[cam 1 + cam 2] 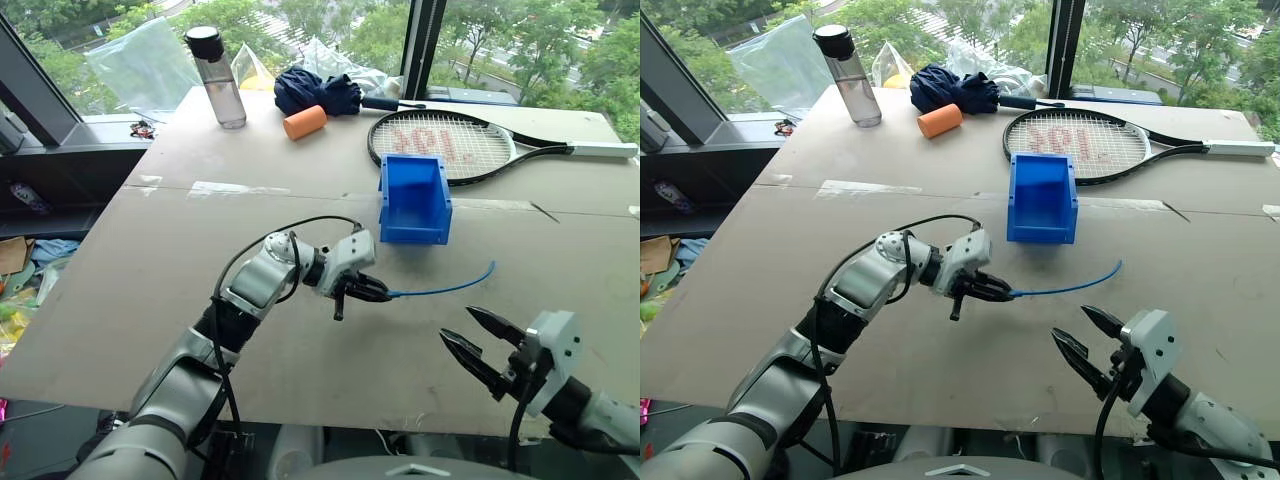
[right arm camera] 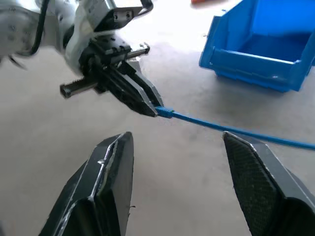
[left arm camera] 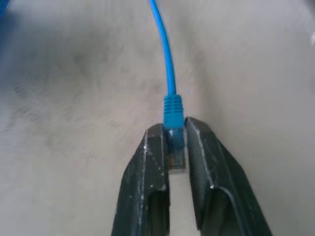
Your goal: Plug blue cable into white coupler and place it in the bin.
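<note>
We see left gripper [image 1: 375,291] clamped on plug end of blue cable [image 1: 445,287]; cable runs level off its tips, in front of bin [image 1: 413,199]; right gripper [image 1: 482,343] nearer free end, fingers wide, empty; white coupler unseen.

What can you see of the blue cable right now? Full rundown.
The thin bright-blue cable is a short, smooth-jacketed cord with a ribbed blue boot and a small clear plug at one end. The left end effector is shut on that plug. From there the cord runs out to the robot's right, curving gently upward to a free end near the blue plastic bin, not touching it.
</note>
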Tool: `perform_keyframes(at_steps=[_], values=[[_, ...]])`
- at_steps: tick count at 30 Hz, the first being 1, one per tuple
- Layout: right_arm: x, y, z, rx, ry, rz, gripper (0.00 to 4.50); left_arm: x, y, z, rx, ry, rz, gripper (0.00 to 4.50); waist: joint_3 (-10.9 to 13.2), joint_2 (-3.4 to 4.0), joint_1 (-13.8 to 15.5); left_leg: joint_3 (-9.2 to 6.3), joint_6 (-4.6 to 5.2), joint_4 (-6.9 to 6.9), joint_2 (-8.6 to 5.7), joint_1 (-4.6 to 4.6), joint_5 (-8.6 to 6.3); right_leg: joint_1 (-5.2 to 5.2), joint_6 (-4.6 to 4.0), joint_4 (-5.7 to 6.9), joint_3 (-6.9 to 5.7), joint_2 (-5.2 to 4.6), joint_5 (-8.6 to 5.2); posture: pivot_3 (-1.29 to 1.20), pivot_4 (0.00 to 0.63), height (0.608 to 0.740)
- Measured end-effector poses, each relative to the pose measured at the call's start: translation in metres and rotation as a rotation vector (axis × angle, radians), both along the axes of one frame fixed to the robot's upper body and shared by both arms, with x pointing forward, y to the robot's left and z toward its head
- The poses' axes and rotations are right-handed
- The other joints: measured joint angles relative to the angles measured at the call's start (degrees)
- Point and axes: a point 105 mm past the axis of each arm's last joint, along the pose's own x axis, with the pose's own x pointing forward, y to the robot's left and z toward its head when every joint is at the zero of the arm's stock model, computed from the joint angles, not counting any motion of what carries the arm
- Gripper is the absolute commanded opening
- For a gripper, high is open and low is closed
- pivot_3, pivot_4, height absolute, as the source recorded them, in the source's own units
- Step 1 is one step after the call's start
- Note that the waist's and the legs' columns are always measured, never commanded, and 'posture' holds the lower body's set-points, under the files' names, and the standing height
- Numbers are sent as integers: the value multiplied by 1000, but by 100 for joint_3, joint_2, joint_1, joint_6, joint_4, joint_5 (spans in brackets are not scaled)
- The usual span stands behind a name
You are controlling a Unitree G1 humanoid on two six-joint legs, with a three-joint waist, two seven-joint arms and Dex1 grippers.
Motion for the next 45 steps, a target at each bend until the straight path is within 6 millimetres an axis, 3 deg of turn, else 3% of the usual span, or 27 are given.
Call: perform_keyframes(at_steps=[3,5,9,12,13,15,19,20,27,28,30,35,40,45], values=[[10,16,12,263,46,22,2892,-11,5,41,-132,148,-16,65,0,5,-15,-13,0,-1,-6,9,0,7,4,0,2,-2,-2,0,150,740],[18,25,27,387,25,45,2892,-19,7,53,-183,244,-28,65,2,12,-36,-13,0,-1,-8,11,0,8,10,1,6,-2,-4,0,150,740],[27,33,53,528,-8,81,2892,-27,7,62,-212,326,-25,65,3,12,-13,-22,0,-2,-12,8,0,8,16,1,-3,-2,9,0,150,740],[27,36,59,564,4,112,2892,-28,8,64,-218,335,-4,65,3,12,-22,-21,0,-3,-13,8,0,8,11,1,1,-1,11,0,150,740],[27,39,61,567,12,132,2483,-28,7,65,-224,337,-4,0,3,12,-24,-21,0,-4,-14,9,0,8,10,1,1,-1,10,0,150,740],[26,41,62,565,22,159,2105,-30,5,67,-231,343,-7,0,3,12,-22,-21,0,-4,-14,9,0,8,8,1,0,-1,10,0,150,740],[27,43,62,559,35,188,254,-31,3,68,-242,355,-7,0,3,12,-24,-20,0,-4,-15,9,0,8,5,1,3,0,8,0,150,740],[27,42,64,565,34,192,31,-31,4,69,-248,355,-7,0,3,12,-24,-20,0,-4,-15,9,0,8,5,1,3,1,8,0,150,740],[29,40,66,573,37,181,31,-31,3,72,-254,327,0,0,3,12,-20,-19,0,-4,-16,9,0,8,3,1,5,0,7,0,150,740],[29,39,66,577,37,179,0,-30,2,72,-258,315,2,1052,3,12,-21,-19,0,-4,-16,9,0,8,3,1,6,0,7,0,150,740],[28,39,68,584,33,183,0,-28,3,72,-254,299,20,1820,3,12,-22,-19,0,-4,-15,9,0,8,2,1,6,0,7,0,150,740],[27,36,71,599,34,193,0,-20,14,71,-235,169,126,4399,3,12,-36,-15,0,-11,-15,13,0,8,1,0,13,0,7,0,150,740],[29,21,71,592,30,137,0,-16,41,65,-188,16,261,4462,4,14,-23,-11,0,-18,-14,17,0,7,-5,-3,16,-2,3,0,150,740],[28,7,69,558,25,99,0,12,81,39,-66,-252,529,4462,4,15,13,-4,0,-18,-16,18,0,8,-7,-7,21,-6,3,0,150,740]])
